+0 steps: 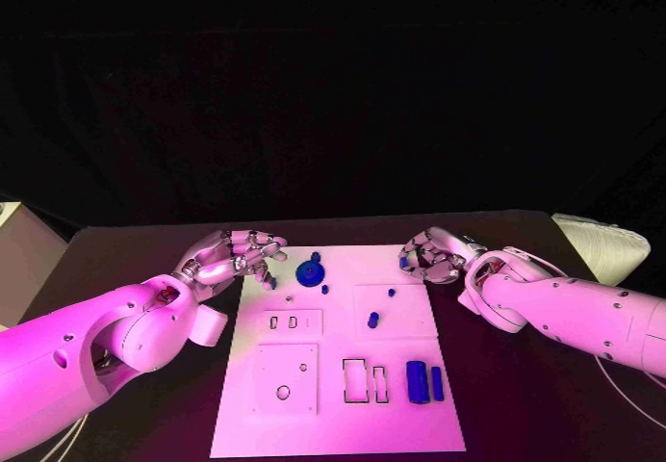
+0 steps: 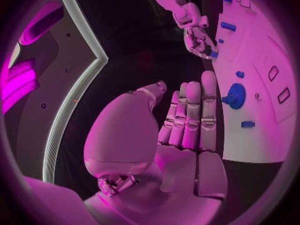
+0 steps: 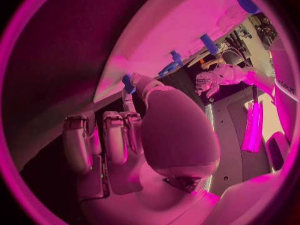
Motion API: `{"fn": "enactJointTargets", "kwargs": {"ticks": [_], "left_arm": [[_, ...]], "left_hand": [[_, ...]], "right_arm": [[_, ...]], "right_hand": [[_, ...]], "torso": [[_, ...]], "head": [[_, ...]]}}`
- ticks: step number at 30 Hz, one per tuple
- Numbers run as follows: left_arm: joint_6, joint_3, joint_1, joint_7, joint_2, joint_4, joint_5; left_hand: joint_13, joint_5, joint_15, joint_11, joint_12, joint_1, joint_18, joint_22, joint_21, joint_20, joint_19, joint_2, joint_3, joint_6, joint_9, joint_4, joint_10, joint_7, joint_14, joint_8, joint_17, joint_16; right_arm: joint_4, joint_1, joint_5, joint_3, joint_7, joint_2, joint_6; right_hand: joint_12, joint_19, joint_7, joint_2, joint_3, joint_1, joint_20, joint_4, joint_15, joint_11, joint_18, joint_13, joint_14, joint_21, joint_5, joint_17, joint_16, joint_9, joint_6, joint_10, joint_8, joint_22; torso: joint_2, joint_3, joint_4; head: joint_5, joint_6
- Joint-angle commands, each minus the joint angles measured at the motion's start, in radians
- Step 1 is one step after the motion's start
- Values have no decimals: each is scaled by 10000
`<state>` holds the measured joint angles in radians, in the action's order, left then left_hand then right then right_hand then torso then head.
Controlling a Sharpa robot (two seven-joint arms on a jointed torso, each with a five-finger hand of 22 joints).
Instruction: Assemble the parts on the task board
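Here the white rectangular task board [image 1: 340, 385] lies flat in the middle of the black table [image 1: 139, 260], its long axis running away from the robot; shallow rectangular recesses and small holes mark its near half. Small blue parts sit on it: a round blue disc-shaped part [image 1: 310, 272] with a short knob near the far left corner; a small blue peg [image 1: 373, 320] about mid-board; two upright-lying blue bars [image 1: 418, 381] side by side near the right edge, long axes parallel to the board's length.

Left hand [image 1: 236, 256] at the board's far left corner, fingers curled inward, fingertips close to the disc; the left wrist view shows the fingers [image 2: 190, 115] straight together with nothing between them; holding nothing as far as visible.

Right hand [image 1: 437, 256] just off the far right corner, fingers bunched; a small blue piece [image 3: 128, 83] is pinched at the fingertips, seen in the right wrist view.
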<state>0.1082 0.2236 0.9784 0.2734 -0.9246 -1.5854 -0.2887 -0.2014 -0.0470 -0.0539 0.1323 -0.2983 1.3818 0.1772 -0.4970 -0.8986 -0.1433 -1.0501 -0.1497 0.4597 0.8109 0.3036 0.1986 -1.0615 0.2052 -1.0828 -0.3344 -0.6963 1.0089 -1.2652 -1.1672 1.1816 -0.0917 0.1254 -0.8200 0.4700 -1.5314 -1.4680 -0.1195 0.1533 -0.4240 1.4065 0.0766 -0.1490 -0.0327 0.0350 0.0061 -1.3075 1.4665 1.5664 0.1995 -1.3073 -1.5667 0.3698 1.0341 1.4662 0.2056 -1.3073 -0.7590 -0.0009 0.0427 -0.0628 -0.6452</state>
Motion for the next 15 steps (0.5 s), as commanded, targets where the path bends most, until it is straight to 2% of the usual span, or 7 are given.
{"fn": "enactJointTargets", "kwargs": {"ticks": [1,4,9,11,15], "left_arm": [[-171,7,-1,35,13,-16,-11],[-174,7,-1,34,13,-8,-11],[-171,7,-1,29,21,33,-10],[-166,7,-1,24,19,45,-10],[-143,6,1,-23,-9,83,-8]], "left_hand": [[-11,-35,-17,-10,-39,-9,68,-13,-70,-29,76,31,60,-82,10,-24,92,50,67,-57,11,42],[-11,-35,-17,-10,-39,-9,68,-13,-70,-29,76,31,60,-82,10,-24,92,50,67,-57,11,42],[-11,-35,-17,-10,-39,-9,68,-13,-70,-29,76,31,60,-82,10,-24,92,50,67,-57,11,42],[-11,-35,-17,-10,-39,-9,68,-13,-70,-29,76,31,60,-82,10,-24,92,50,67,-57,11,42],[-14,-35,-19,-7,-45,-18,68,-16,-77,-30,82,31,64,-91,12,-22,102,54,68,-57,13,44]], "right_arm": [[-147,11,96,1,38,-15,368],[-391,12,159,4,-82,-73,591],[-1244,-94,372,41,-726,-276,1174],[-1417,-138,407,45,-901,-297,1272],[-2056,-268,548,55,-1670,-281,1600]], "right_hand": [[-63,-1028,136,-145,-83,4,-80,0,-54,-60,-61,-2335,1043,44,-28,-2635,-41,270,231,742,345,-2635],[-70,-1028,146,-107,-112,-58,-98,23,-69,-72,-61,-2341,1043,44,-29,-2635,-41,301,209,750,398,-2635],[-43,-1028,141,-48,-143,-125,-112,51,-77,-74,-61,-2318,1043,44,-30,-2635,-41,321,143,726,428,-2635],[-35,-1028,127,10,-157,-181,-115,66,-74,-65,-61,-2311,1043,44,-54,-2635,-41,330,90,719,442,-2635],[-33,-1028,111,60,-175,-329,-113,39,-62,-50,-61,-2311,1043,44,-123,-2635,-41,348,30,719,479,-2635]], "torso": [[7,1,-1],[17,0,-12],[41,-10,-18],[50,-16,-22],[98,-45,-80]], "head": [[6,6],[17,16],[55,39],[60,47],[190,32]]}}
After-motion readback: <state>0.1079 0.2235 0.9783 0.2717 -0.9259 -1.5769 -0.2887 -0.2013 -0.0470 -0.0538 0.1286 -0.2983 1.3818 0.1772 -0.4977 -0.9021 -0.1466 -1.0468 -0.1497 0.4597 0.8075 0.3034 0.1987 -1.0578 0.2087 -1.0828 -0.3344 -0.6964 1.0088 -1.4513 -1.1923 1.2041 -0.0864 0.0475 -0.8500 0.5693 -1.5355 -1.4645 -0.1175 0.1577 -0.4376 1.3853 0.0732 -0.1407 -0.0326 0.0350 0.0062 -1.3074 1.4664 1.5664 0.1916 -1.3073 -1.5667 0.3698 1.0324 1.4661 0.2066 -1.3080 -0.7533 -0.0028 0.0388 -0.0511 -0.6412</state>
